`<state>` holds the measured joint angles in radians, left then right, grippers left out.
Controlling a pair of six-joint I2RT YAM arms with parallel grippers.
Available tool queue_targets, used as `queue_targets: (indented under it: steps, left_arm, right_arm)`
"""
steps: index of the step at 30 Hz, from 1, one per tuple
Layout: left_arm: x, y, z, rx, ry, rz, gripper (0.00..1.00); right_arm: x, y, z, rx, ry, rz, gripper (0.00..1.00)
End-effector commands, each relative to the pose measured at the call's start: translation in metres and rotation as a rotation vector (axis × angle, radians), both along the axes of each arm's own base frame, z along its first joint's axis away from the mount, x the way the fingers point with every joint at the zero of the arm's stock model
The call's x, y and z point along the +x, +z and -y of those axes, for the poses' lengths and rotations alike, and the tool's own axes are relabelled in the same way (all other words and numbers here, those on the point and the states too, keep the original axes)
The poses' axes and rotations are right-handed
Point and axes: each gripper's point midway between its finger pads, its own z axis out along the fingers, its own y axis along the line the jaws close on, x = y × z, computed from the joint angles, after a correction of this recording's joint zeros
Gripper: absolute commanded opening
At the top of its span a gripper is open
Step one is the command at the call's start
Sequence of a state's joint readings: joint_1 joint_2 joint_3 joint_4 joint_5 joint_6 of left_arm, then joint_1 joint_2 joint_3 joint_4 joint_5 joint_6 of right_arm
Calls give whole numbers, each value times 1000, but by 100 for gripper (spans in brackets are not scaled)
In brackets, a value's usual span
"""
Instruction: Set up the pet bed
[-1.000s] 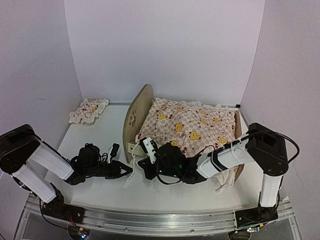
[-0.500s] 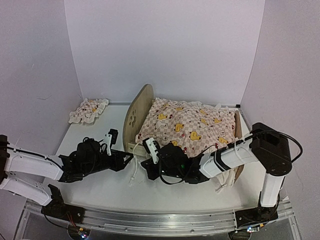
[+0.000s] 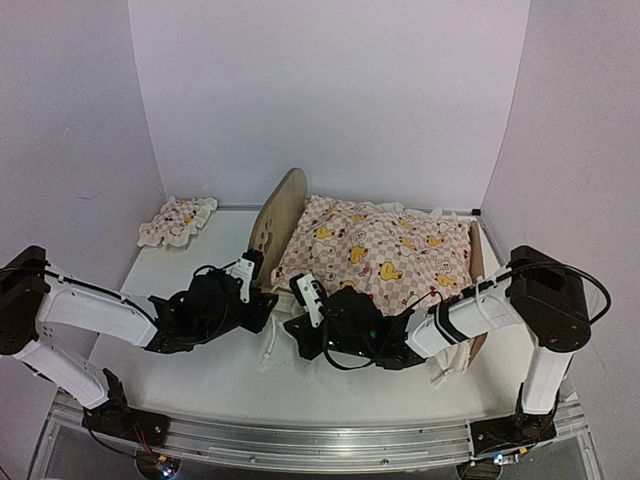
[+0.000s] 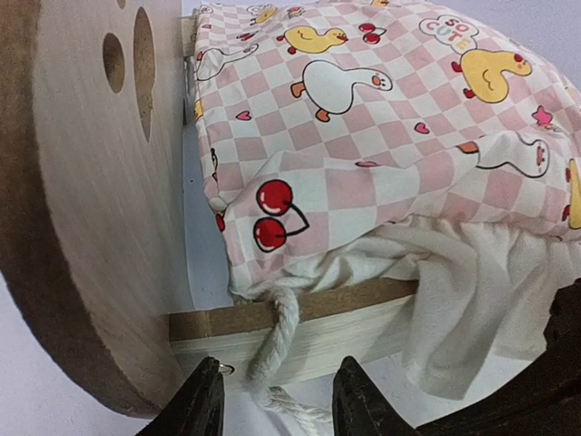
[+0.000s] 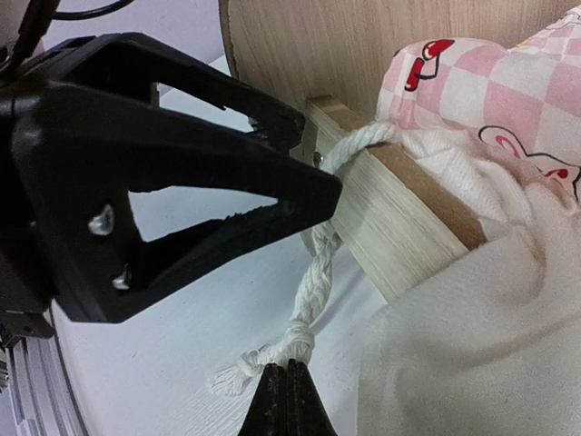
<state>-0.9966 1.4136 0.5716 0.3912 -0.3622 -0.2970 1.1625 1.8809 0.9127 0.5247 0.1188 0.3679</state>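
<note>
Plywood pet bed (image 3: pixel 281 214) light, stiff: you grab side rail (image 4: pixel 356 336) | L gripper (image 4: pixel 275 404) part-open astride cord (image 5: pixel 319 271) | R gripper (image 5: pixel 289 401) shut, empty by cord end.

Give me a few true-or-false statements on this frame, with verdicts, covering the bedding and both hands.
1. The checkered cover lies on the pet bed. True.
2. The pillow rests on the bed. False: it lies on the table, apart from the bed, near the back left corner.
3. The left hand is open at the rope. True.
4. The right hand is spread wide. False: it is shut.
</note>
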Motion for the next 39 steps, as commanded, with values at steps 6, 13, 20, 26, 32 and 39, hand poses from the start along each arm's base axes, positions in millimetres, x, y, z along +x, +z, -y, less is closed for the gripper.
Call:
queue_targets:
  steps: [6, 13, 20, 26, 32, 39]
  left_arm:
    - [26, 9, 7, 92, 74, 78, 27]
    - [23, 16, 13, 56, 42, 55, 0]
    - [13, 5, 11, -104, -66, -126, 0]
    - [5, 11, 5, -210, -139, -210, 0]
    - [-3, 24, 13, -272, -212, -244, 0]
    - [-9, 32, 11, -317, -238, -267, 0]
  right_arm:
    - [3, 52, -4, 140, -9, 50, 0]
    - [14, 52, -3, 148, -77, 56, 0]
    - [31, 58, -8, 177, -135, 129, 0]
    - [46, 62, -16, 206, -144, 160, 0]
    - [58, 60, -26, 224, -123, 183, 0]
    - [68, 58, -39, 270, -75, 186, 0]
